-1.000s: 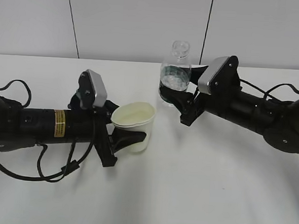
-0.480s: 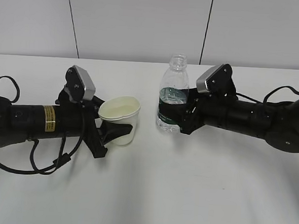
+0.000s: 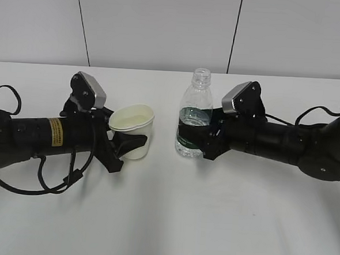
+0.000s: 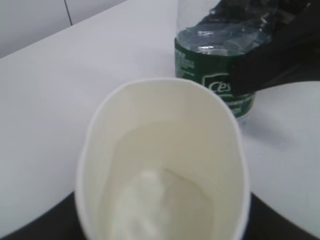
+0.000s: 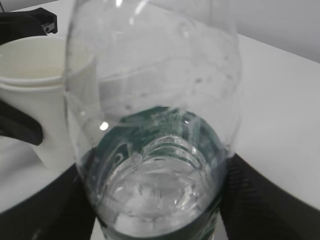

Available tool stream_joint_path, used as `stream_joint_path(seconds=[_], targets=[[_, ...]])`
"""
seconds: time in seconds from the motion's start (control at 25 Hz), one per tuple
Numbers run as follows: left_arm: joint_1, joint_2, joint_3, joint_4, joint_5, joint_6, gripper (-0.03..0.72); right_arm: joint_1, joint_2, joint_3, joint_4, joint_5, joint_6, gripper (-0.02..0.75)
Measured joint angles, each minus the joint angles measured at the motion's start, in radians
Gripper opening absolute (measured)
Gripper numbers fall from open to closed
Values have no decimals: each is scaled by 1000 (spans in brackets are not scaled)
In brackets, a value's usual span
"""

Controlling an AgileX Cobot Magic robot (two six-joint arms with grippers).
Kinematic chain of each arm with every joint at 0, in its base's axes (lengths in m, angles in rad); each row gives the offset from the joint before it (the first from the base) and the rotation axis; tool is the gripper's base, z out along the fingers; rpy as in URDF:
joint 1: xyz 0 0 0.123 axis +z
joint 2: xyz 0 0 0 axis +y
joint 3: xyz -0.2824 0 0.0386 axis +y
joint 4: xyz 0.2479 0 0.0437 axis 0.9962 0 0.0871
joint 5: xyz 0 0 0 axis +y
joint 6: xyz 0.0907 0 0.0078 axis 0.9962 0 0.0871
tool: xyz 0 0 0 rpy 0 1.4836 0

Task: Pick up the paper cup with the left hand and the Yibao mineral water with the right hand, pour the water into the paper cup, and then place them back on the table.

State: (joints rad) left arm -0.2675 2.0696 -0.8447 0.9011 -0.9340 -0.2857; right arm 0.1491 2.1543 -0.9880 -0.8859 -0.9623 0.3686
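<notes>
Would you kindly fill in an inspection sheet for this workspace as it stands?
Surface: white table, no spills seen.
Job's things: paper cup upright, holding liquid; Yibao mineral water upright, uncapped, partly full.
Clutter: nothing seen.
Grippers: left hand end effector around the cup; right hand end effector around the bottle's label.
Cables: black loops beside the left arm.
Surroundings: pale panelled wall.

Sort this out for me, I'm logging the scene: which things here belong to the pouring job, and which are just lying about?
Belonging to the job:
paper cup, held by the left tool
Yibao mineral water, gripped by the right tool
table

Lying about:
nothing else visible
</notes>
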Motion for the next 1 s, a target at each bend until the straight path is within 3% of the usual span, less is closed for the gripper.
stream_joint_path(seconds=[0.44,0.56,0.76,1.0], targets=[[0,24,0,-39,26,0,422,0,52,0,16,-71,0,487],[1,24,0,-53,26,3,454,0,52,0,14,-65,0,495],[1,24,0,-67,16,4,547,0,52,0,2,-65,0,605],[1,21,0,-64,53,2,560,0,50,0,-25,-55,-2,671]])
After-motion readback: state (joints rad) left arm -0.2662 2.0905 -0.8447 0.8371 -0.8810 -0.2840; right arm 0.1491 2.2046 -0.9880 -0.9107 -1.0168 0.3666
